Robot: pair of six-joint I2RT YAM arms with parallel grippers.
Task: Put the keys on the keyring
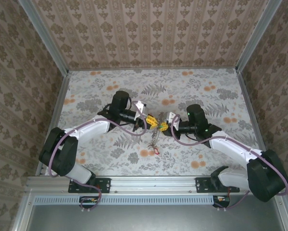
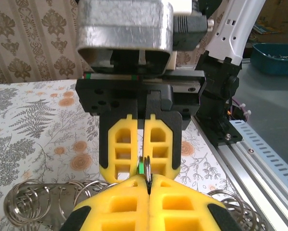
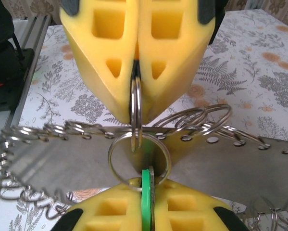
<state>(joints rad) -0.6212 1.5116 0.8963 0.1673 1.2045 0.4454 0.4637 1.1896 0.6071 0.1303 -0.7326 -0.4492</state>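
Left gripper [image 1: 152, 123], over the middle of the counter [image 1: 206, 101], is clamped on the keyring [image 3: 135, 103], held edge-on. Right gripper [image 1: 165, 126], tip to tip with it, is pinched shut on the green key [image 3: 144, 195]. Best to hold the ring rigid and steer the key's hole squarely onto the wire's split. A blue bin [image 2: 273, 65] sits beyond the counter; contents unclear.

Left pincer [image 1: 150, 121] and right pincer [image 1: 166, 126] meeting tip to tip, a metal plate strung with wire rings just below.
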